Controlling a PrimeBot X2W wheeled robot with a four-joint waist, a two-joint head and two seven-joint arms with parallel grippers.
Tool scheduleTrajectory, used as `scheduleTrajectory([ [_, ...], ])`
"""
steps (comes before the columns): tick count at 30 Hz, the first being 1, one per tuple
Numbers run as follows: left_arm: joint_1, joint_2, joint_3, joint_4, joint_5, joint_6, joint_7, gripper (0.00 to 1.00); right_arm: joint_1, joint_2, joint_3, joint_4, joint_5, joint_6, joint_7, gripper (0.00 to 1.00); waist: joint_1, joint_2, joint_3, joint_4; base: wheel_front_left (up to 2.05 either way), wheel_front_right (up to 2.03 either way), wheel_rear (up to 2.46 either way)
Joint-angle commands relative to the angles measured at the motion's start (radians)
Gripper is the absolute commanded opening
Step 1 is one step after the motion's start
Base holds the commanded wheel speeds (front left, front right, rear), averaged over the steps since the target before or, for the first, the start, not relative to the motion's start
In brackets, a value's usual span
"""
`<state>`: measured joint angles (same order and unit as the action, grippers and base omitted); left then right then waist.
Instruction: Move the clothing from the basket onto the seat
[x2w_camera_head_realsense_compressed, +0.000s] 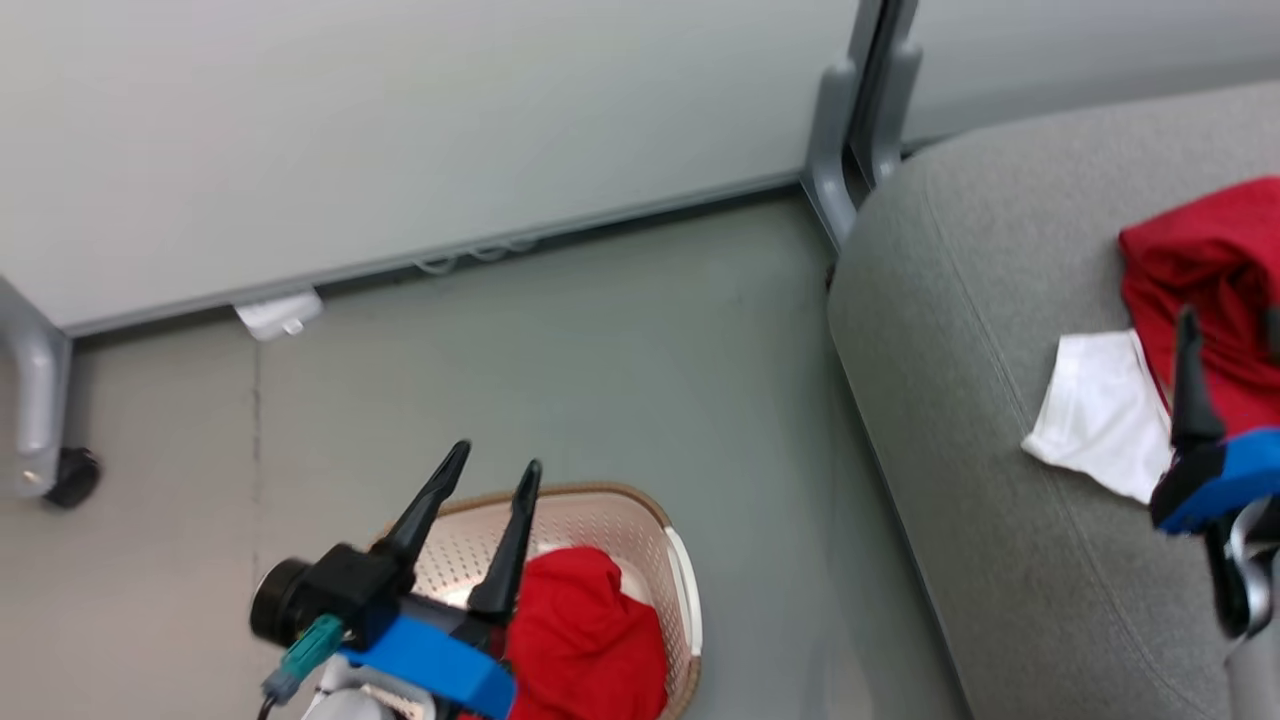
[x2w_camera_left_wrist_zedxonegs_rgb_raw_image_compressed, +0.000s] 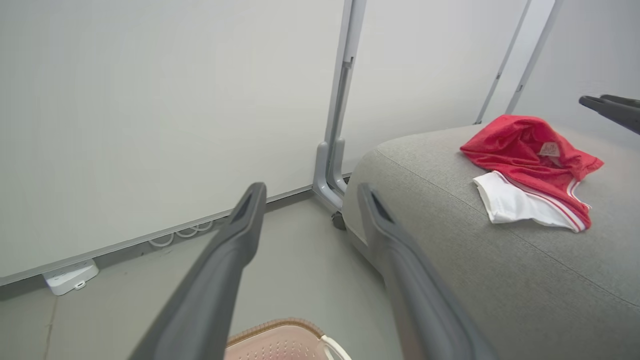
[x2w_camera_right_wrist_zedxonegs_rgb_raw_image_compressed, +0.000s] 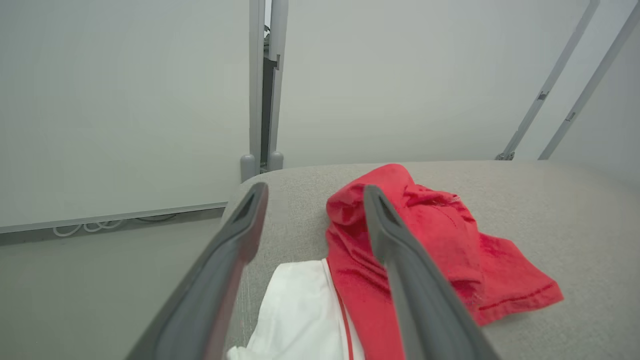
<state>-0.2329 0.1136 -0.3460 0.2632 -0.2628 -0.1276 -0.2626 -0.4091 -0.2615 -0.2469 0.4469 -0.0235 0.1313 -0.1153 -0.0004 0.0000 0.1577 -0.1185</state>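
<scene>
Clothing update: the red-and-white garment lies crumpled on the seat, right under and just ahead of the right gripper. Its fingers are spread wide with nothing between them, which makes sense since that piece is already where it belongs. The left gripper is wide apart and empty too, hanging over the basket. The plain red garment sits just beside and below its fingers, so I'd guess that's next.
</scene>
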Motion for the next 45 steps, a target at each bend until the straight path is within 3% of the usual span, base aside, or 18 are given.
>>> scheduleTrajectory([
  [1, 0.027, 0.001, 0.024, 0.005, 0.005, -0.004, -0.003, 1.00, 0.044, 0.011, 0.016, -0.041, 0.007, -0.001, 0.007, 1.00, 0.0004, 0.0000, -0.065, 0.042, 0.00, 0.00, 0.00],
  [6, 0.103, -0.007, 0.138, 0.014, 0.020, 0.000, -0.003, 1.00, 0.207, 0.070, 0.081, -0.216, 0.033, -0.001, 0.040, 1.00, 0.0004, 0.0000, -0.112, 0.074, 0.00, 0.00, 0.00],
  [15, 0.156, -0.025, 0.256, 0.023, 0.043, 0.000, -0.003, 1.00, 0.358, 0.146, 0.144, -0.353, 0.003, -0.001, 0.067, 1.00, 0.0004, 0.0000, -0.152, 0.113, 0.00, 0.00, 0.00],
  [24, 0.193, -0.042, 0.309, 0.035, 0.051, -0.003, -0.003, 1.00, 0.452, 0.205, 0.208, -0.357, 0.023, -0.001, 0.052, 1.00, 0.0004, 0.0000, -0.176, 0.119, 0.00, 0.00, 0.00],
  [45, 0.202, -0.050, 0.312, 0.032, 0.057, -0.004, -0.003, 1.00, 0.443, 0.213, 0.214, -0.341, 0.032, -0.001, 0.040, 1.00, 0.0004, 0.0000, -0.165, 0.119, 0.00, 0.00, 0.00],
])
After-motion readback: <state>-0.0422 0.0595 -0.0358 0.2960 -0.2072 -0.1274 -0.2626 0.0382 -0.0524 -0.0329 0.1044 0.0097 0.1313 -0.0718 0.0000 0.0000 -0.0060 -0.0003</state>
